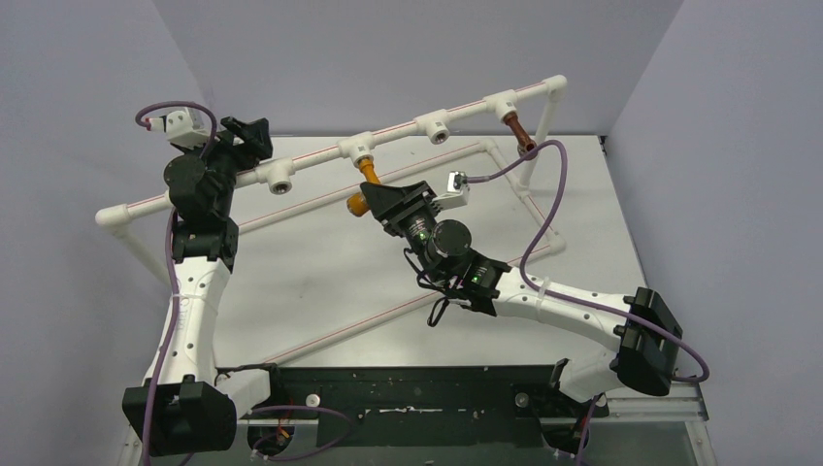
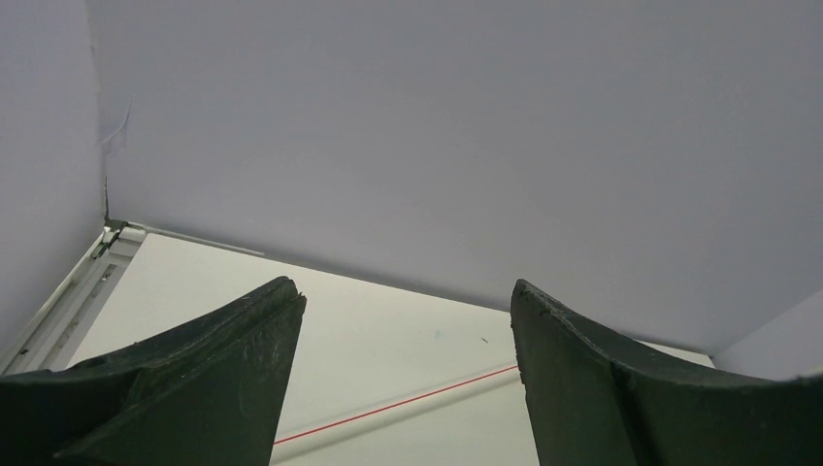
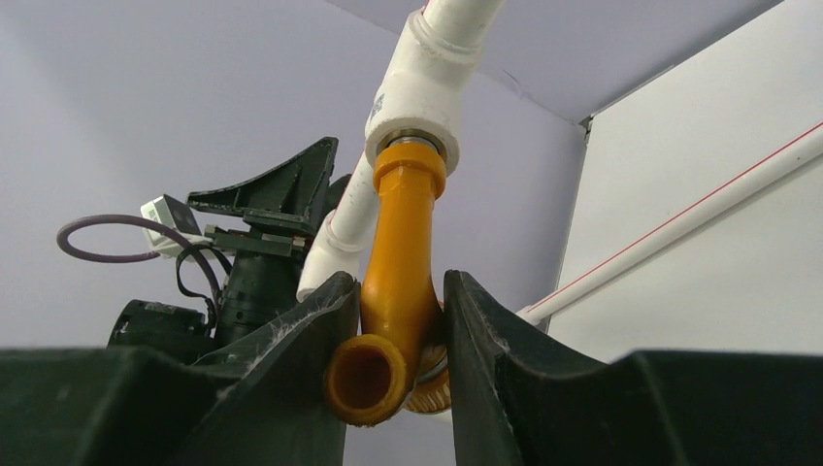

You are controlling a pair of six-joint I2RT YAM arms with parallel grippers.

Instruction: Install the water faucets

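Right claw [image 3: 398,283] is clamped on the orange-yellow faucet [image 3: 400,243], whose top sits in a white tee socket [image 3: 419,87] (mid rail of the pipe frame [image 1: 311,166]). Left claw [image 2: 406,296] stands apart at far left. Reddish-brown faucet [image 1: 517,130] hangs from the rightmost socket, far right.

I find no text I can read. The white tee socket [image 3: 419,83] bears a faint mark, my left wrist's camera box [image 3: 167,214] a dark sticker, both illegible.
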